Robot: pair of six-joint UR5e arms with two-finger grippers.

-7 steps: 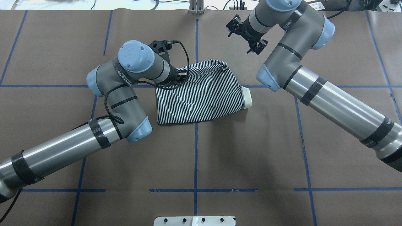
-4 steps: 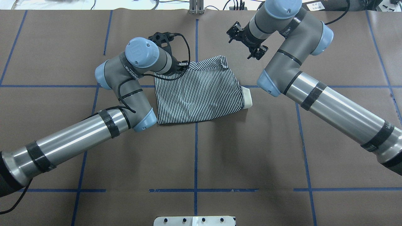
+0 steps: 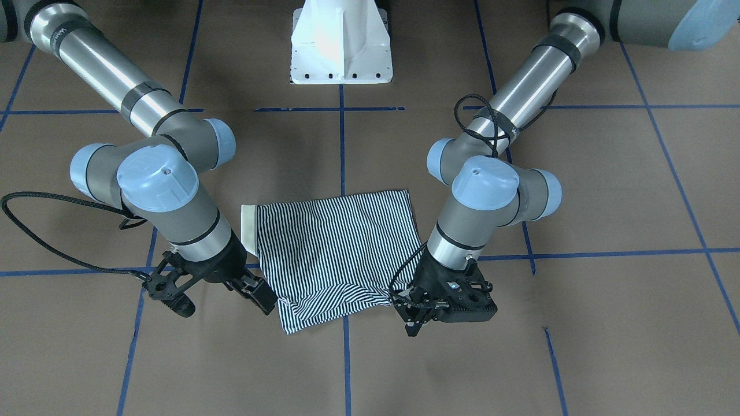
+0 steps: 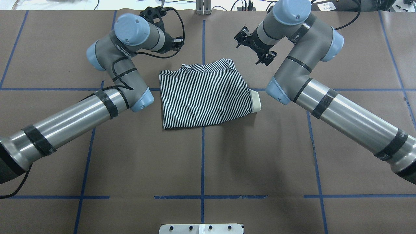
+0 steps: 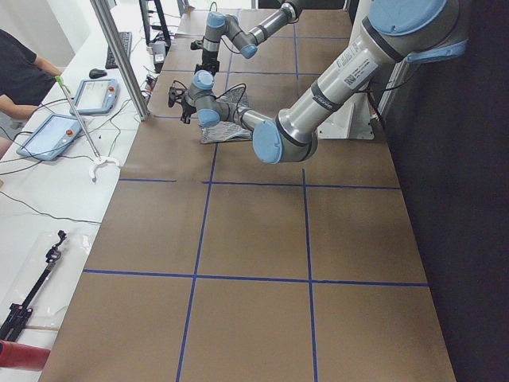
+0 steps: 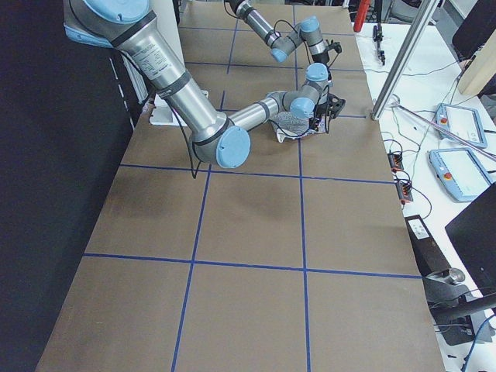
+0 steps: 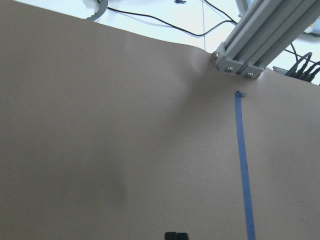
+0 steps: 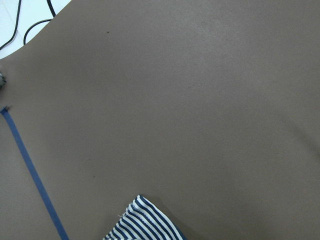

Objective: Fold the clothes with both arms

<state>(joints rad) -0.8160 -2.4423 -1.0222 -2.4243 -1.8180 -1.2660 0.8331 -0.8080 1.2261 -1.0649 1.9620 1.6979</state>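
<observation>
A folded striped shirt lay at the centre of the frame on the brown table, its cream collar at its left edge. The right gripper hung by the shirt's lower-left corner and the left gripper by its lower-right corner. The right gripper's jaws stood wide open and the left's were shut.

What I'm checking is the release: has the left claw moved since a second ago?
Yes. Overhead, the left claw has left the shirt and moved toward the far table edge, away from the crosswise blue tape line.
</observation>
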